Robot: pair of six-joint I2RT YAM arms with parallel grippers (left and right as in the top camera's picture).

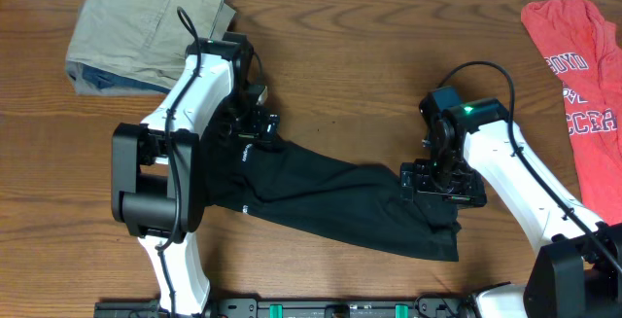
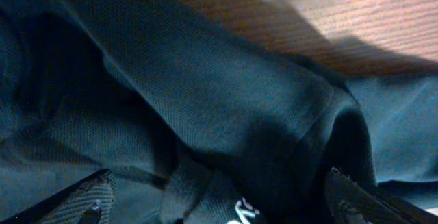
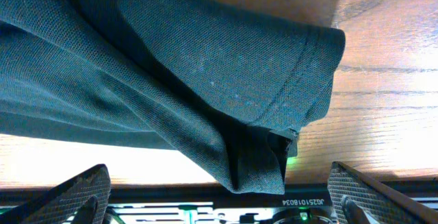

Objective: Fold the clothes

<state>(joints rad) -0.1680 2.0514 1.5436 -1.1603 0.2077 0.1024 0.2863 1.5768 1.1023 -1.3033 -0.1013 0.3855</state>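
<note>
So at this point the black shirt [image 1: 330, 196] was lying on the counter [image 1: 350, 75] bunched into one long strip, not spread flat at all. Its long axis ran on a diagonal, from the left end sitting a bit farther back to the right end closer to the near edge.

The left tool [image 1: 255, 131] was right over the left end and the right tool [image 1: 439, 184] right over the right end, so each arm was clearly nearer its own end of the strip. Both tools were spread wide and neither was pinching anything. In the left wrist view the fingers [image 2: 82, 200] stood far apart with rumpled fabric and a bit of white lettering [image 2: 243, 214] between them. In the right wrist view the fingers [image 3: 75, 193] were just as wide, with a sleeve [image 3: 226, 59] and its stitched hem lying just ahead of them on bare wood.

My read: the fold itself wasn't started, the shirt needed opening out first. With the cloth lying straight under each tool, I'd guess the next move was a drop and pinch at both ends.

The khaki trousers [image 1: 146, 26] sat folded at the far left and the red T-shirt [image 1: 583, 75] at the far right, both well apart from the shirt.
</note>
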